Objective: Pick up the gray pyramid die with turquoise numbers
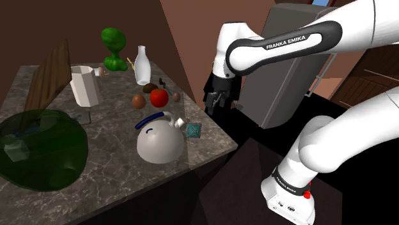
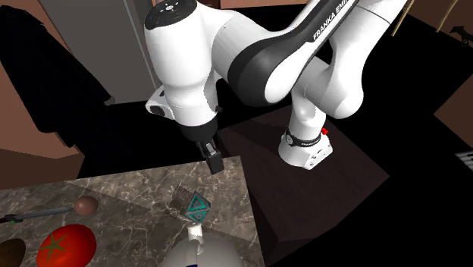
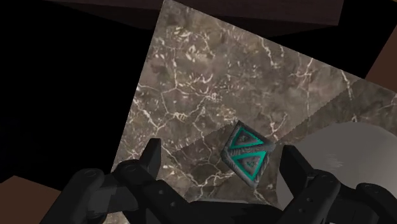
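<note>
Marble veined in white is covering the tabletop, where the gray pyramid die with turquoise-edged triangular faces is sitting near the edge, beside a smooth white kettle. The black gripper is hovering above it, fingers spread wide, touching nothing

- Dim all round; the white arm catches the most light.
- A paler, straight-edged band slants across the marble counter.
- Edges look crisp throughout.
</note>
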Tool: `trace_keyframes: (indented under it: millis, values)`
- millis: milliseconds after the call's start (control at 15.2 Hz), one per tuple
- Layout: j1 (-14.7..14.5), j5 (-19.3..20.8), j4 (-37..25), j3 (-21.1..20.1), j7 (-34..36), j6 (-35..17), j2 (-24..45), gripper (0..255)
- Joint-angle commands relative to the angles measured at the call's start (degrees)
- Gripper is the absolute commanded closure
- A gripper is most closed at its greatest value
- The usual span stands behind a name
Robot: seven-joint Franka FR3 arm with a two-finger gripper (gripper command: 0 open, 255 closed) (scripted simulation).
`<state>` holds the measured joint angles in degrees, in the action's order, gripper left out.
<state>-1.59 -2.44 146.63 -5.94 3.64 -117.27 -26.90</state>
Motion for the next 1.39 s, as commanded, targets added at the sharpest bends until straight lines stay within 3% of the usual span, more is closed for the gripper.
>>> trace_keyframes:
  millis: [0,462,1056,1122,1320]
  values:
    - [-0.4,-0.7,0.2,-0.7,0.8,-4.3,3.4,0]
    - [-1.6,-2.0,-2.0,-3.0,3.5,-18.8,17.8,0]
    - [-1.4,-1.4,-0.2,-3.2,3.8,-25.4,22.6,0]
    - [-1.2,-1.2,-0.5,-3.0,3.5,-25.8,23.3,255]
    - [-1.3,-1.0,-1.0,-3.3,4.0,-26.2,24.3,255]
